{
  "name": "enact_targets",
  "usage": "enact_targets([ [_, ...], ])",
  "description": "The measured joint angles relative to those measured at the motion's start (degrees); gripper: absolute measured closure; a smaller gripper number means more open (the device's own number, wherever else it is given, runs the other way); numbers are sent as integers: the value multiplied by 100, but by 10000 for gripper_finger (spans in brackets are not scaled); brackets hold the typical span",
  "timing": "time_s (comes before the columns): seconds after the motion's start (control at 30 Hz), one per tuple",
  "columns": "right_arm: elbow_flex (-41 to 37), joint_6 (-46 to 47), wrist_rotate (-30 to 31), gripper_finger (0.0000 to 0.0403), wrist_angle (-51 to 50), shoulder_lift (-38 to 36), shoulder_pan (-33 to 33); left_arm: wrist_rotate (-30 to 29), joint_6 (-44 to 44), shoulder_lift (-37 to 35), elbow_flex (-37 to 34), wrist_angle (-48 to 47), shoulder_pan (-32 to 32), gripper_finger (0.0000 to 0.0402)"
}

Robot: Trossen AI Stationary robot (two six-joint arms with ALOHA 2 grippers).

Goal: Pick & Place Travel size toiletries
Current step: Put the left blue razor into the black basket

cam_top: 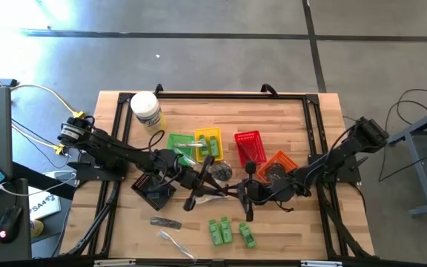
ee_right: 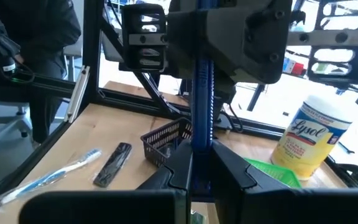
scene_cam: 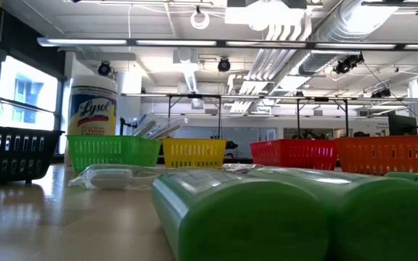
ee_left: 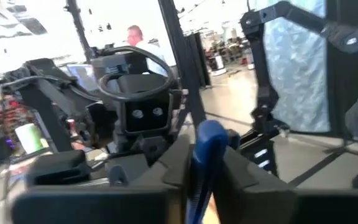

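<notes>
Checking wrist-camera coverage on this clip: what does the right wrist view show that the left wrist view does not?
Only the right wrist view: the wooden table, with the Lysol canister, a black basket, a clear-wrapped toothbrush and a dark razor-like stick on it. Only the left wrist view: the right arm's wrist camera, seen head-on. Both: the blue stick, gripped by the left end effector and the right end effector at once.

baskets [cam_top: 228,148] crowd middle, toiletries nearer the near edge [cam_top: 288,241]
</notes>
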Motion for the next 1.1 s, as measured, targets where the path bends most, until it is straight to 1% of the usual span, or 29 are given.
enact_targets([
  [0.03, 0, 31, 3, 375, -5, 0, 0, -20, 26, -8, 4, -22, 0, 378],
  [0.17, 0, 276, 7, 363, -119, 0, -7, -67, 24, -9, 4, -87, -1, 379],
  [0.23, 0, 279, 9, 341, -152, 0, -7, -106, 5, -9, 4, -136, -2, 379],
  [0.33, 0, 271, 167, 285, -267, -2, 23, -116, 5, -9, -2, -278, -9, 379],
  [0.43, 1, 241, 669, 224, -257, -5, 166, -315, 126, -9, -2, -463, -11, 379],
  [0.53, 2, 154, 1225, 176, -411, -9, 340, -619, 229, -169, -15, -910, -36, 379],
  [0.6, 2, 129, 1700, 155, -568, -9, 485, -948, 305, -434, -11, -1348, -71, 379],
  [0.67, 2, 41, 2180, 144, -576, -12, 654, -1262, 381, -745, -11, -1827, -168, 379],
  [0.73, 2, -128, 2538, 142, -569, -15, 835, -1501, 460, -1070, -11, -2326, -259, 379],
  [0.8, 2, -246, 2712, 150, -592, -15, 985, -1700, 558, -1437, -11, -2866, -403, 379],
  [0.9, 2, -221, 2743, 182, -824, -207, 1172, -1977, 543, -2063, -11, -3779, -602, 379],
  [0.97, 6, 47, 2538, 215, -1144, -380, 1225, -2320, 383, -2452, -4, -4385, -746, 379],
  [1.1, 4, 871, 1687, 300, -2133, -658, 1174, -3018, -137, -3094, -4, -5623, -1055, 379],
])
